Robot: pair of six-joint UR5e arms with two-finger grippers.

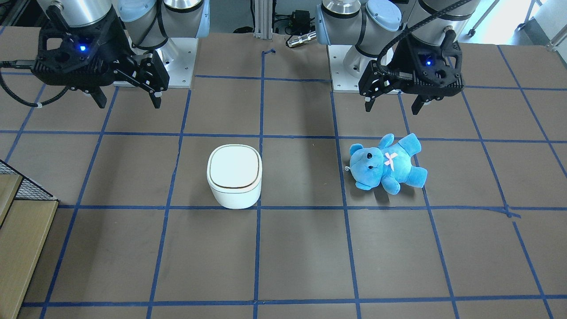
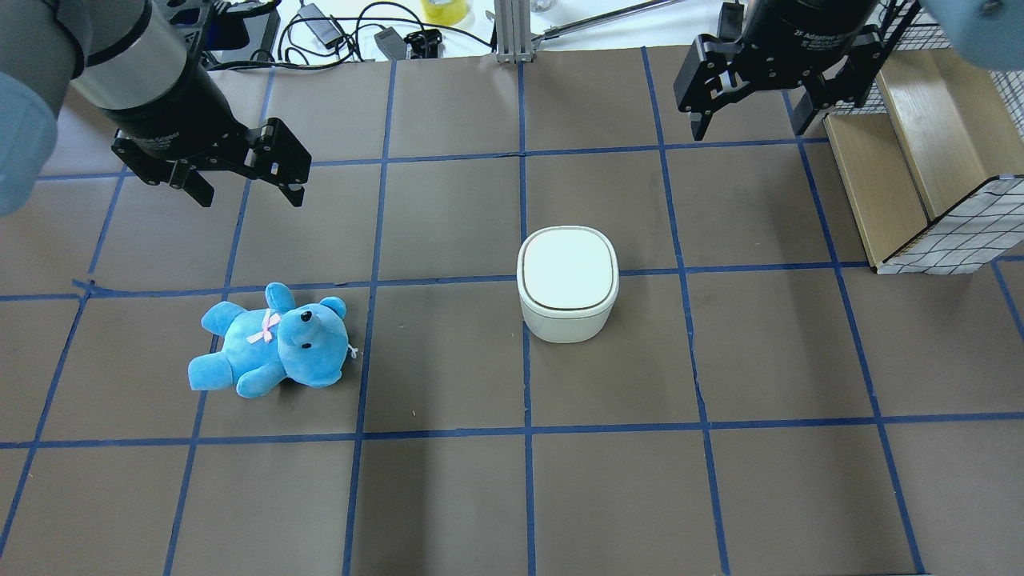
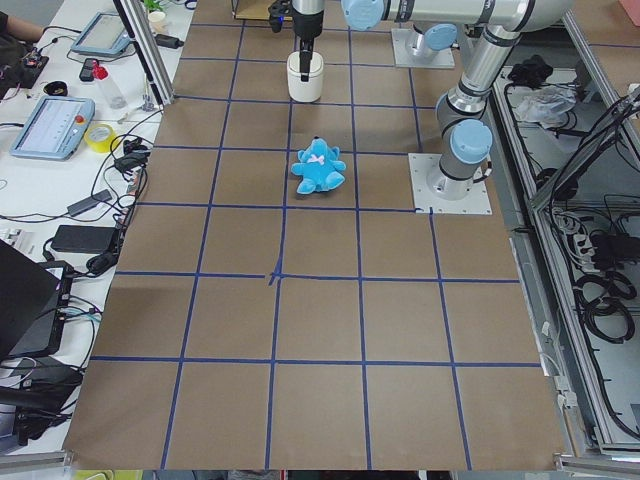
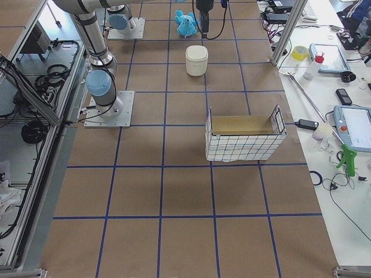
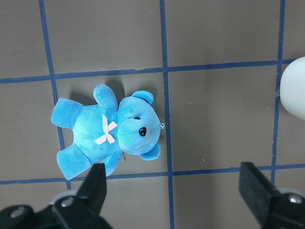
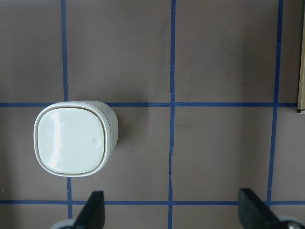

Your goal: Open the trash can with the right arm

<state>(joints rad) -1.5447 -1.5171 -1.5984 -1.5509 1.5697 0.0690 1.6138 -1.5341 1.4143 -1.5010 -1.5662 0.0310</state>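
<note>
The white trash can (image 1: 234, 175) stands near the table's middle with its lid shut flat; it also shows in the overhead view (image 2: 568, 284) and the right wrist view (image 6: 74, 138). My right gripper (image 1: 128, 101) hangs open and empty, high above the table and back from the can toward the robot's base. In the overhead view the right gripper (image 2: 748, 128) is up and to the right of the can. My left gripper (image 2: 250, 196) is open and empty above the blue teddy bear (image 2: 272, 340), which lies on its back.
A wire-mesh basket with wooden boards (image 2: 920, 160) stands at the table's edge on my right side. Cables and small devices (image 2: 384, 36) lie beyond the far edge. Blue tape lines mark squares on the brown table (image 2: 448, 496).
</note>
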